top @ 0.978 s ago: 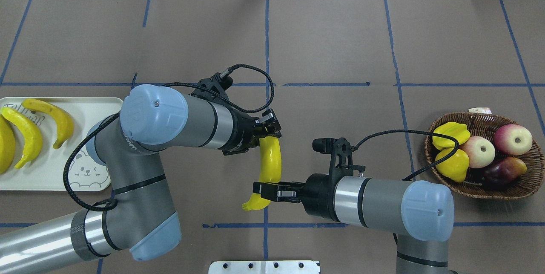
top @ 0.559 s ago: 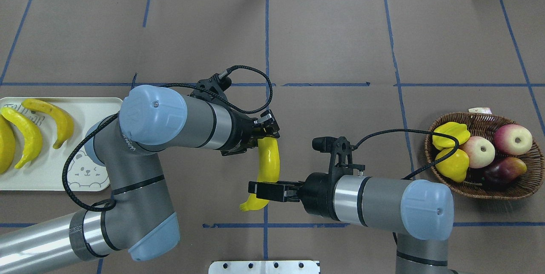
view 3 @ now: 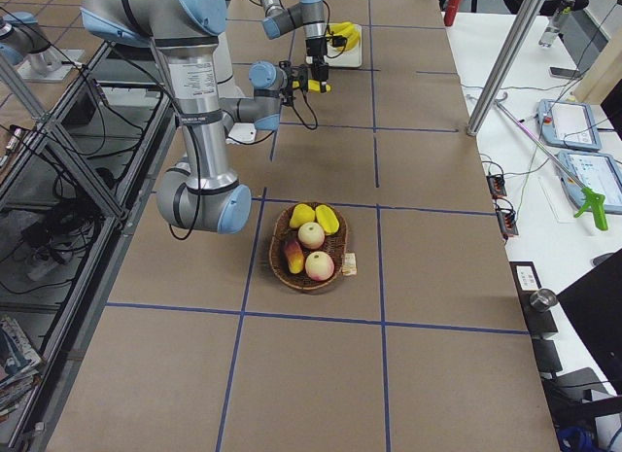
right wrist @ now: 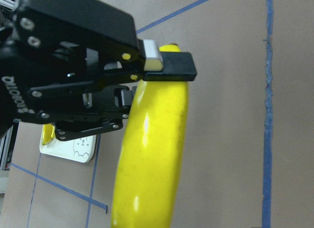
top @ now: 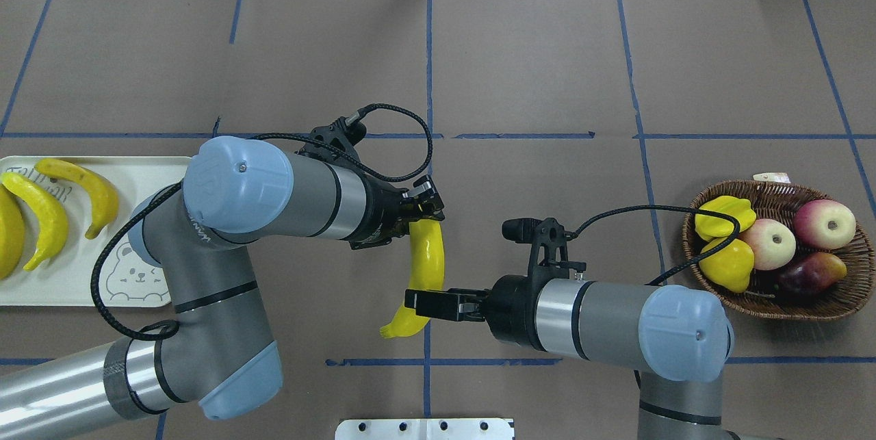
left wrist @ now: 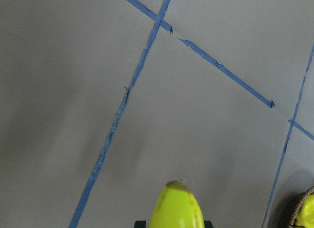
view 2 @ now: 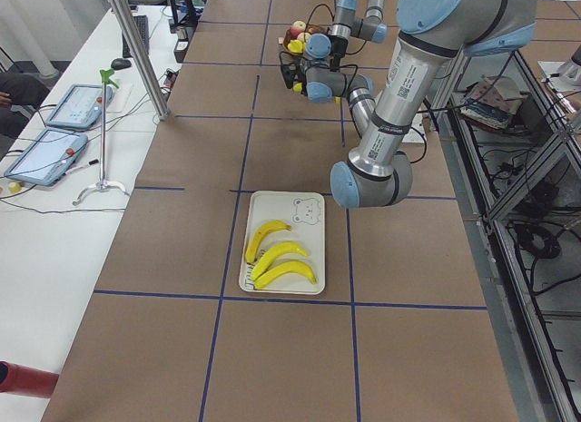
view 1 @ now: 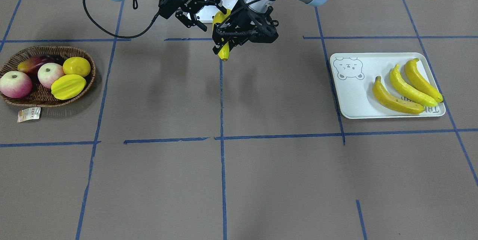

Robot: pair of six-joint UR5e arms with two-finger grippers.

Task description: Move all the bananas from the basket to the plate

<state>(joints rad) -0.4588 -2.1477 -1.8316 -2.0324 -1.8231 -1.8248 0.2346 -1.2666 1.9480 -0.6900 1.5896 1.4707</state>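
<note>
Banana (top: 426,262) shifted leftward, left tool (top: 425,214) clamped on it; right tool (top: 415,303) apart.

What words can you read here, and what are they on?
"ROBOTIQ": on the right gripper, on its body, in the front-facing view.
"WANN...": white letters on the left arm; the rest is unclear.
Plate, grey lettering: too small to read.
Paper tag by the basket: too blurred to read.
</note>
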